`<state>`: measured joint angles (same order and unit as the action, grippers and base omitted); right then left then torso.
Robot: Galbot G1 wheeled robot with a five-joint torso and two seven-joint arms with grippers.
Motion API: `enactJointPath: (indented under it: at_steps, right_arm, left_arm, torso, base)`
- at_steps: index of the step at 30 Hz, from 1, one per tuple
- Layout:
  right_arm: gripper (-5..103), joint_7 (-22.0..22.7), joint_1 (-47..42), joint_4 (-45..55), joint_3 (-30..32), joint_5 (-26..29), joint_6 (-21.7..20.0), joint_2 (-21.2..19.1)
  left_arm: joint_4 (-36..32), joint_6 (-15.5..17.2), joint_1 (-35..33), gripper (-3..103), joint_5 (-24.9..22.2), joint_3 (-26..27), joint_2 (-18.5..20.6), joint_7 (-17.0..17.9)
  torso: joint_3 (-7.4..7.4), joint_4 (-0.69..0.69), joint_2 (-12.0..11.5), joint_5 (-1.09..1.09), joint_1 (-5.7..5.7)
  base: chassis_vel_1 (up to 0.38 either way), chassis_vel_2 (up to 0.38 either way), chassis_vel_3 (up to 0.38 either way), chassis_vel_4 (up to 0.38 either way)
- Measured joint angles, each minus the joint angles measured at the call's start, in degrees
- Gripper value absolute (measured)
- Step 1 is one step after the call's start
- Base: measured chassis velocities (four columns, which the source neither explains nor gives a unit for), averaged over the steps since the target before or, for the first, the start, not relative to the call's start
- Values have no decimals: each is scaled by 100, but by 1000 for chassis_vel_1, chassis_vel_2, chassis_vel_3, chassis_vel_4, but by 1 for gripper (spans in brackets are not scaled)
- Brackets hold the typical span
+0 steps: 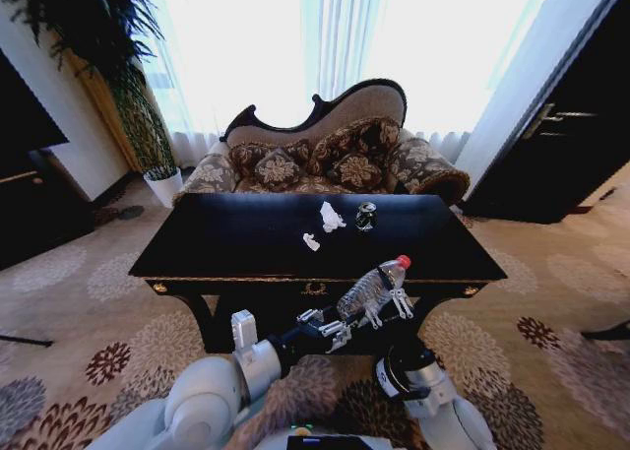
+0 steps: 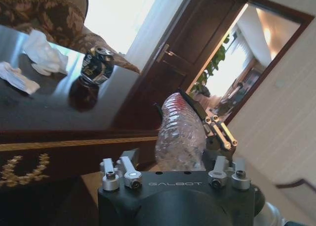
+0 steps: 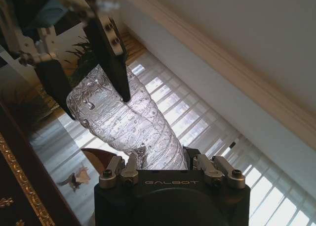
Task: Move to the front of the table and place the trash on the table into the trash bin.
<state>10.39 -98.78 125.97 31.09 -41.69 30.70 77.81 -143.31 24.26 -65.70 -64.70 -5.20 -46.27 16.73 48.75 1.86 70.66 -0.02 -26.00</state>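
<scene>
The clear plastic bottle [image 1: 372, 289] with a red cap hangs tilted in the air just off the front edge of the black table [image 1: 236, 238]. My left gripper [image 1: 338, 324] is shut on its lower end, its black fingers [image 3: 112, 58] straddling the bottle [image 3: 131, 129]. My right gripper [image 1: 391, 302] holds the bottle [image 2: 180, 134] higher up, its fingers [image 2: 219, 132] lying against the side. On the tabletop lie two white crumpled paper scraps [image 1: 332, 217] [image 1: 311, 241] and a small dark can [image 1: 366, 216], also seen from the left wrist [image 2: 97, 65]. The trash bin is out of view.
A patterned sofa [image 1: 325, 160] stands behind the table. A white planter pot [image 1: 165, 186] with a tall plant is at the back left, and a dark door [image 1: 571, 145] is at the right. Floral carpet [image 1: 551, 292] surrounds the table.
</scene>
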Motion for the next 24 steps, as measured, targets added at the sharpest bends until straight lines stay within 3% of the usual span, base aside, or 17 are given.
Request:
enactJointPath:
  at_steps: [6, 9, 16, 24]
  right_arm:
    - [39, -6, 69, -281, -94, 428, -163, 12]
    - [31, -26, 95, -673, -128, 1226, -465, 8]
    - [29, -53, 129, -1204, -127, 2278, -890, 3]
    - [29, -56, 353, -1829, -84, 2984, -1109, -49]
  left_arm:
    - [23, -44, -76, 87, 248, 269, 116, -103]
    - [32, -264, -140, 99, 699, 698, 146, -71]
    - [27, -503, -512, 100, 1448, 1011, 65, 37]
    - [18, -589, -480, 100, 1712, 1315, 202, 38]
  torso:
    - [0, -1, 0, 0, 0]
    - [0, 1, 0, 1, 0]
    - [0, 0, 0, 0, 0]
    - [0, 1, 0, 1, -1]
  base:
    - [0, 0, 0, 0]
    - [0, 0, 0, 0]
    - [0, 0, 0, 0]
    - [0, 0, 0, 0]
